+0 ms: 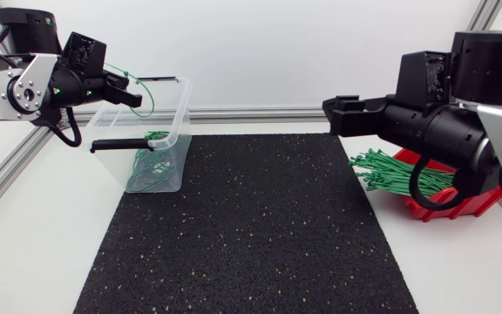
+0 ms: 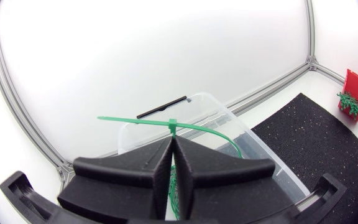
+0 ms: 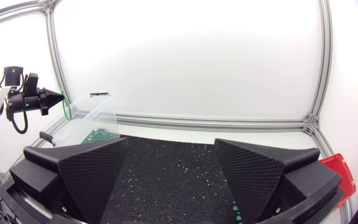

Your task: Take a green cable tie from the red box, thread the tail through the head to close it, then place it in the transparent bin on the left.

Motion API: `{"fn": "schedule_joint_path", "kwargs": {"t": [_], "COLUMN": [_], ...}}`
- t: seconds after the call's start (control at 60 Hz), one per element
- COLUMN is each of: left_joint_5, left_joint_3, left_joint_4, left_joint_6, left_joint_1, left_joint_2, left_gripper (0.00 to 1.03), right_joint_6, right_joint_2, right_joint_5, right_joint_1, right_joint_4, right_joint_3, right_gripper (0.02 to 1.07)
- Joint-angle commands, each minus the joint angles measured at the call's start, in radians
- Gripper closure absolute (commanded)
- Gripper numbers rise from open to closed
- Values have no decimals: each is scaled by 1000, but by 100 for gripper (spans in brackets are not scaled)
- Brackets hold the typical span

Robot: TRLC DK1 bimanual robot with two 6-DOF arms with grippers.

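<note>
Green cable tie (image 2: 173,124) is up in the air, folks, pinched right at its head by the left gripper (image 1: 133,94), whose two fingers are pressed together on it, above the far-left corner of the transparent bin (image 1: 181,118). From the left wrist view the tail looks threaded through the head: a straight end pokes out to one side and the strap curves away in a loop over the bin's opening. Down inside the bin, a tangle of finished ties (image 1: 151,161) lies on the floor of it. By my read, only the drop is left, and here's where it can slip away. The tie hangs close to the bin's rear rim rather than over its middle, so a release here could let that stiff tail hook the rim or tip the whole loop over the back wall onto the desk (image 1: 42,244). The light plastic could also cling to a finger instead of falling. And if the tail is only barely through the head, it may spring open on landing. To the right of the bin runs the black mat (image 1: 251,227); beyond it, well apart from the bin, the right gripper (image 1: 336,113) hovers with fingers spread wide and nothing between them. Farthest from the bin sits the red box (image 1: 443,205), its spare ties (image 1: 390,167) spilling out.
</note>
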Motion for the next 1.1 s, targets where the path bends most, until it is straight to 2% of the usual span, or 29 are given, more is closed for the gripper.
{"fn": "schedule_joint_path", "kwargs": {"t": [0.0,0.05,0.1,0.133,0.15,0.167,0.2,0.3,0.717,0.883,1.033,1.067,1.083], "left_joint_5": [-15,-32,-41,-43,-44,-50,-61,-64,-69,-121,-156,-168,-202], "left_joint_3": [56,65,68,67,65,65,64,54,7,28,-4,-5,-4], "left_joint_4": [9,5,2,0,0,-4,-7,-17,-32,-122,-150,-158,-164], "left_joint_6": [28,33,35,35,35,35,35,33,56,56,91,91,90], "left_joint_1": [13,16,18,19,19,19,19,21,54,51,25,21,16], "left_joint_2": [42,54,59,56,56,51,43,22,-53,-82,-139,-144,-144], "left_gripper": [79,56,40,22,21,9,4,4,4,4,4,4,4], "right_joint_6": [-44,-62,-82,-90,-90,-90,-98,-116,-124,-136,-136,-136,-136], "right_joint_2": [-28,-45,-52,-58,-58,-63,-71,-83,-198,-230,-250,-256,-259], "right_joint_5": [-8,-10,-10,-13,-16,-23,-33,-48,-103,-105,-119,-123,-125], "right_joint_1": [-24,-38,-50,-61,-64,-71,-87,-123,-208,-223,-255,-261,-263], "right_joint_4": [21,31,40,46,46,44,46,74,52,57,77,78,78], "right_joint_3": [-38,-47,-55,-56,-56,-58,-64,-79,-113,-122,-142,-150,-150], "right_gripper": [7,7,7,7,7,7,7,7,7,7,7,7,7]}}
